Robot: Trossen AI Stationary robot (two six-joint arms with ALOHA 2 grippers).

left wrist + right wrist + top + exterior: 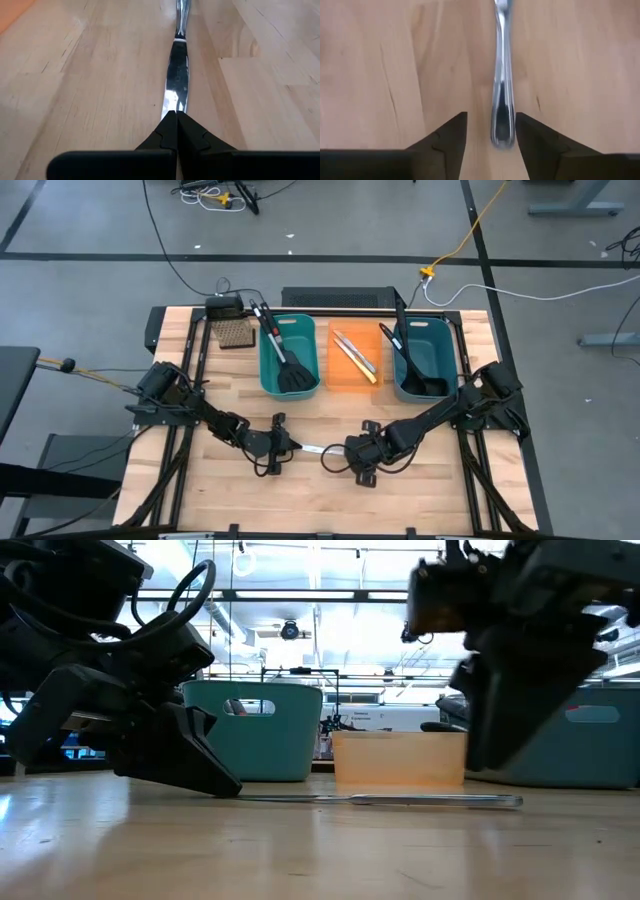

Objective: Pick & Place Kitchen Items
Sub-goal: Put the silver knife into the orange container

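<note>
A silver knife (313, 448) lies flat on the bench (430, 490), near the orange bin (352, 370). The left claw (288, 444) is clamped on its blade end; the right claw (337, 453) stands spread around its handle, gripping nothing. This looks like a handover: next the right must close before the left releases.

Near the table's (180, 330) centre a silver knife (311, 449) lay flat between the left gripper (292, 444) at nine o'clock and the right gripper (335, 454) at three; teal bins (270, 370) and an orange bin (345, 375) stood toward twelve
</note>
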